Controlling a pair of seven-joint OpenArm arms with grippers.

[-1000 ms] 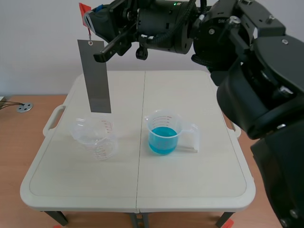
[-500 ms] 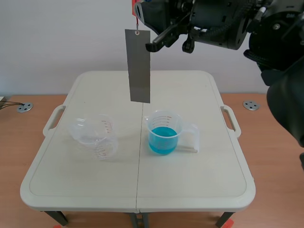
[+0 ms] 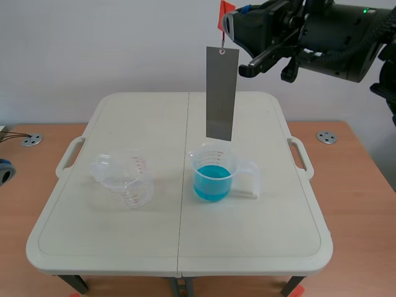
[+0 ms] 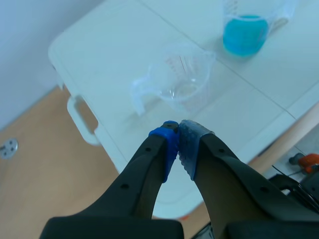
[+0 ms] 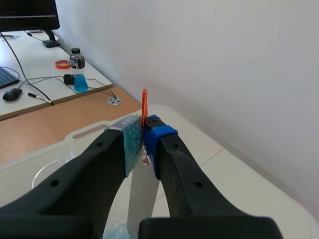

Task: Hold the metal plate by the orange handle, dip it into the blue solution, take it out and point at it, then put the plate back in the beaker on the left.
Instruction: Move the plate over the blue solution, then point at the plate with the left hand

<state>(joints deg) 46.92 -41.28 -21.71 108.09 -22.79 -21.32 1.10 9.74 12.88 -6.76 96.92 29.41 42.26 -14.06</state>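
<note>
A long grey metal plate (image 3: 221,93) hangs upright from an orange handle (image 3: 225,13) pinched in my right gripper (image 3: 231,20), high above the table. Its lower edge is just above the beaker of blue solution (image 3: 213,172). In the right wrist view the handle (image 5: 144,114) stands between the pads and the plate (image 5: 142,199) drops below them. An empty clear beaker (image 3: 124,177) stands on the table's left half. My left gripper (image 4: 178,144) is shut on nothing, off the table's left side, with the empty beaker (image 4: 179,79) and the blue beaker (image 4: 245,31) ahead of it.
The white folding table (image 3: 179,244) has side handles (image 3: 69,156) at both ends. A wooden desk top with round metal discs (image 3: 31,140) surrounds it. A desk with a bottle (image 5: 76,69), cables and a mouse lies beyond in the right wrist view.
My right arm has carried the hanging plate rightward, from above the empty left beaker to above the blue beaker. The beakers have not moved.
</note>
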